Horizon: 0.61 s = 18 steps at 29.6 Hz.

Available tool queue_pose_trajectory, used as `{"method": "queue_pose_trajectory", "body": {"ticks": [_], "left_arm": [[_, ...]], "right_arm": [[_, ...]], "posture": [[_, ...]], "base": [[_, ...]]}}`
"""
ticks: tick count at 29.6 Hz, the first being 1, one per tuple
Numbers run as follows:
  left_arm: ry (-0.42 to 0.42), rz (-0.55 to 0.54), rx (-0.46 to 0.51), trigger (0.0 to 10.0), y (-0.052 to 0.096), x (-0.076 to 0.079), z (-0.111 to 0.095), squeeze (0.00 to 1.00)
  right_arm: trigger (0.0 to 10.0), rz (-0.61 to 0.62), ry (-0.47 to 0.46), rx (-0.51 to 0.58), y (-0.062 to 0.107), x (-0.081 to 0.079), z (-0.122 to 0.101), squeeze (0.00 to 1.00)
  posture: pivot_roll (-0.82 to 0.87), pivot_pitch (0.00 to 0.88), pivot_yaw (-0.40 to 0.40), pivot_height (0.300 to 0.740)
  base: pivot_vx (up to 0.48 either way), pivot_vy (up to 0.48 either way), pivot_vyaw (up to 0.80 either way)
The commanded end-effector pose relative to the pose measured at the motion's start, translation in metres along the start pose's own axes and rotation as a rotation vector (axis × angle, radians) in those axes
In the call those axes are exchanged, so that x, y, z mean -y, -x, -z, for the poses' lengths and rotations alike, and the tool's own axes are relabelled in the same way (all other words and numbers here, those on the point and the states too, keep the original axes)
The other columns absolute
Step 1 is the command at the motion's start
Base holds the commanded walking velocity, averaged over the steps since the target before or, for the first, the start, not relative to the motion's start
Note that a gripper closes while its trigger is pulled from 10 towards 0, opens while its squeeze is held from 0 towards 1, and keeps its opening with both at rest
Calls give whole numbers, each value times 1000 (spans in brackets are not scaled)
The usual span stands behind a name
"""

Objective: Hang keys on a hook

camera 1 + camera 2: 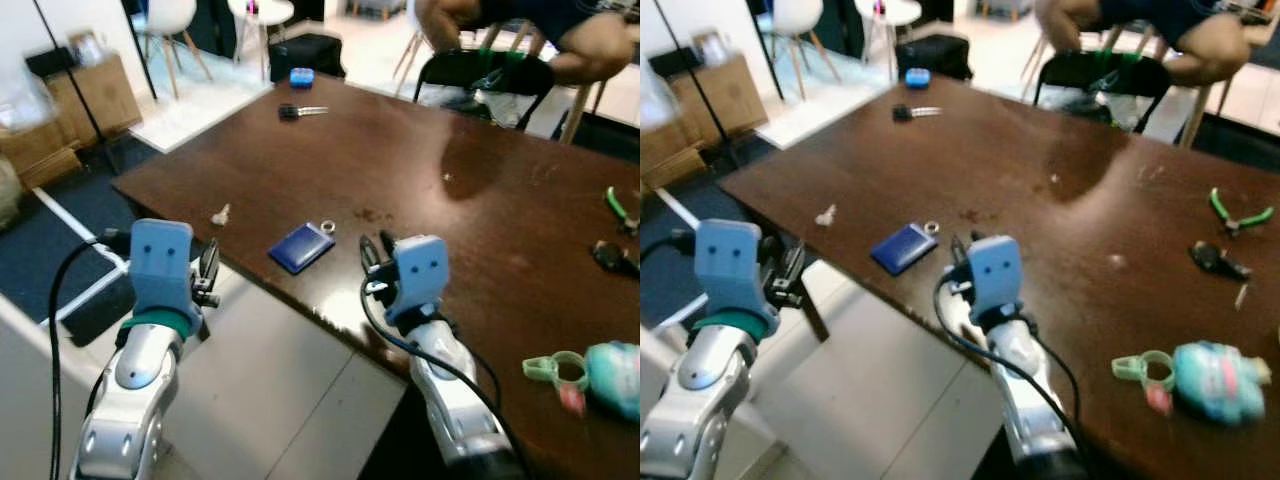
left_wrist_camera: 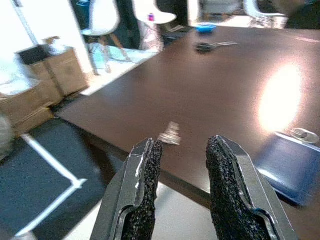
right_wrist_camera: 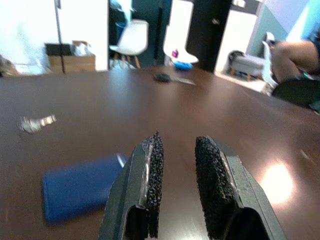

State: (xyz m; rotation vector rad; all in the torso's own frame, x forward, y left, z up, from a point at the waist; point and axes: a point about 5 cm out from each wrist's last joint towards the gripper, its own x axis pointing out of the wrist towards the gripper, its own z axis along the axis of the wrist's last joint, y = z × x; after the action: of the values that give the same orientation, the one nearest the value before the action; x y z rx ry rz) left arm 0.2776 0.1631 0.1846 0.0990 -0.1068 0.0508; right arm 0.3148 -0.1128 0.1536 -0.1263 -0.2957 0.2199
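Observation:
A small silver key (image 1: 220, 214) lies near the left front edge of the dark brown table (image 1: 420, 170). A blue fob with a metal ring (image 1: 302, 246) rests close to the front edge. Far back lies a black-headed key (image 1: 300, 111), with a small blue thing (image 1: 301, 76) behind it. My left gripper (image 1: 207, 272) hangs open off the table's edge, below and in front of the silver key (image 2: 170, 135). My right gripper (image 1: 375, 255) is open just right of the blue fob (image 3: 80, 187), low over the table. Nothing sits between either pair of fingers.
A person (image 1: 520, 30) sits behind the table's far side by a black chair (image 1: 480, 75). Green pliers (image 1: 620, 208), a black object (image 1: 612, 258) and a teal item with a green loop (image 1: 590, 375) lie at the right. Cardboard boxes (image 1: 90, 100) stand at far left.

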Motion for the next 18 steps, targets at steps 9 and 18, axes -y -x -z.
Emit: {"method": "queue_pose_trajectory", "body": {"ticks": [9,18], "left_arm": [[-13,-29,-20,10000,2,-7,5,0],[-12,-17,-18,10000,1,-5,3,0]], "right_arm": [[10000,-18,-23,-4,1,-7,2,0],[10000,-15,-27,-1,0,-8,1,0]], "posture": [[-19,33,100,740],[-19,33,103,740]], "base": [[256,0,0],[0,0,0]]}}
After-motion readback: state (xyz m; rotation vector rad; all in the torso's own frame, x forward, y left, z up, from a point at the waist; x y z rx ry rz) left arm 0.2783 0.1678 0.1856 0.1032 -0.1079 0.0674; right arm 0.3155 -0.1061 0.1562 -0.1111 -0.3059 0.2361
